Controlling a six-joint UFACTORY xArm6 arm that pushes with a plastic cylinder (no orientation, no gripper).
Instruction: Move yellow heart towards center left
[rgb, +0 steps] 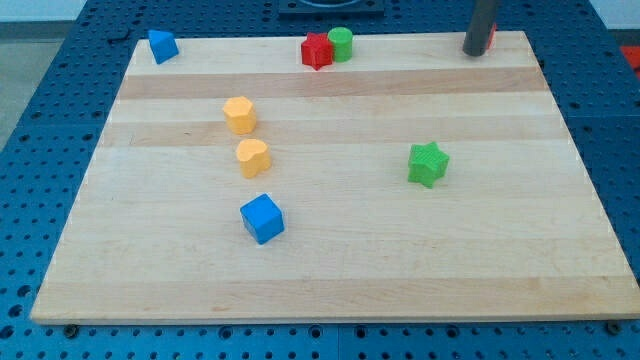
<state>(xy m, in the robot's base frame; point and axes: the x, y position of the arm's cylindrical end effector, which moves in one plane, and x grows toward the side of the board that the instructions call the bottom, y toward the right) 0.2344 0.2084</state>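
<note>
The yellow heart (252, 157) lies left of the board's middle. A yellow hexagon-like block (240, 114) sits just above it, and a blue cube (262, 218) lies below it. My tip (473, 53) rests near the board's top right edge, far from the yellow heart and touching none of the nearby blocks. A small red block (490, 38) shows partly behind the rod.
A red star (317, 50) and a green cylinder (341, 44) stand together at the top middle. A blue block (163, 46) sits at the top left corner. A green star (428, 163) lies right of centre. The wooden board (330, 280) rests on a blue perforated table.
</note>
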